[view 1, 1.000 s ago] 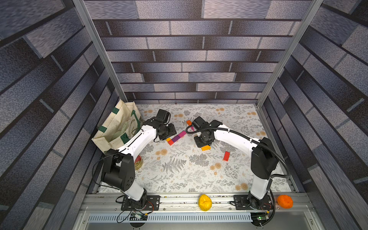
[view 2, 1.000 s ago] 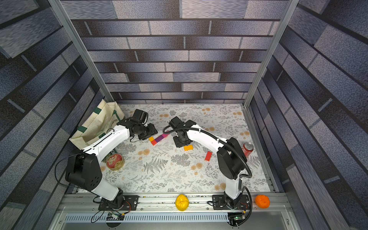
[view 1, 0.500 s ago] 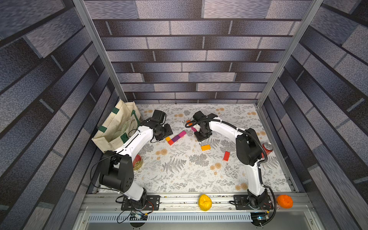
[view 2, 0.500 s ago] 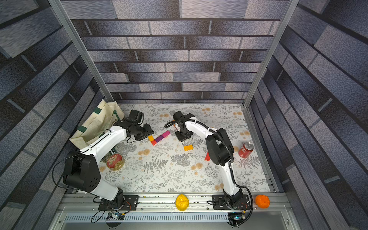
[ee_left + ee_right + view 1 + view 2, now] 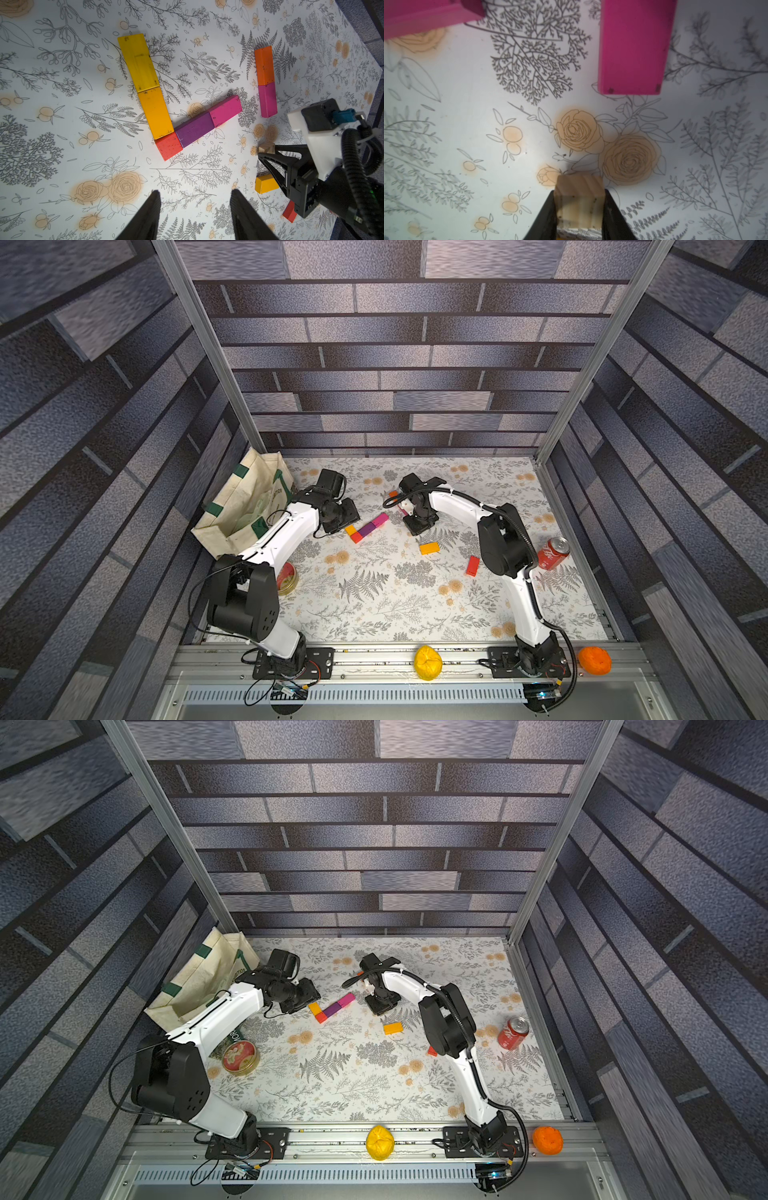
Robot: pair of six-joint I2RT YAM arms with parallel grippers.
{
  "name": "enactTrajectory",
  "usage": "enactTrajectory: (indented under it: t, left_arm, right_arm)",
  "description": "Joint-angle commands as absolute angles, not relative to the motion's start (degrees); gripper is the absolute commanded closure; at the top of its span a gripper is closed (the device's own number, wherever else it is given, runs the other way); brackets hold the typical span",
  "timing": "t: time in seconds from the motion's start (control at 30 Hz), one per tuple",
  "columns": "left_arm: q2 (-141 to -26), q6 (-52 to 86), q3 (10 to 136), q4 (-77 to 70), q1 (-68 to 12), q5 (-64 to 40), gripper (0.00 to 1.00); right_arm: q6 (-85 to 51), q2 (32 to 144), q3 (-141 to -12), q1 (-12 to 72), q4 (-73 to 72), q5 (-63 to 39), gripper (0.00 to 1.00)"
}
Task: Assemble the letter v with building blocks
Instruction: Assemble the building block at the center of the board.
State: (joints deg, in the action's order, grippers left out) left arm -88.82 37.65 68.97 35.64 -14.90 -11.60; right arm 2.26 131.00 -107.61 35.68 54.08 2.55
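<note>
Base of left arm (image 5: 286,531) at near edge, black shoulder folded, white forearm stretched toward far middle, wrist tipped down at desk (image 5: 374,605). Its left jaws spread apart, nothing between them. Base of right arm (image 5: 457,506) at near edge too, white upper link rising to black elbow, forearm arching toward far centre, wrist pointing down. Its right jaws pinched on small wood cube (image 5: 579,193). Two wrists near each other, not touching.

The table (image 5: 68,128) was white, printed with grey ferns and tan roses. The blocks (image 5: 195,131) were yellow, amber, red, purple, magenta and orange; the cube (image 5: 579,193) plain wood. The can (image 5: 552,553) was red, the bag (image 5: 245,497) cream with green.
</note>
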Motion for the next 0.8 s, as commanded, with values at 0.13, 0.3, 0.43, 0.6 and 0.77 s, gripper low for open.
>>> enactTrajectory:
  t: [0.13,0.3,0.43,0.6,0.77]
  left_arm:
    - [-87.4,36.7,68.7,38.1,-14.4,-10.2,0.44]
    - [-87.6,36.7,69.0,38.4,-14.3,-10.0,0.44]
    - [-88.0,36.7,69.1,38.4,-14.3,-10.0,0.44]
    - [-88.1,36.7,69.3,38.6,-14.2,-10.1,0.44]
    - [-88.0,36.5,69.3,38.7,-14.2,-9.9,0.43]
  right_arm:
    - [3.8,135.3,-113.8,34.7,56.9,3.6,0.69]
    - [3.7,137.6,-116.9,34.5,58.4,5.0,0.68]
    - [3.8,138.5,-118.1,34.3,58.6,5.4,0.67]
    - [3.7,139.3,-118.8,33.9,58.6,5.6,0.66]
    - [3.7,139.9,-118.9,33.8,58.4,5.4,0.64]
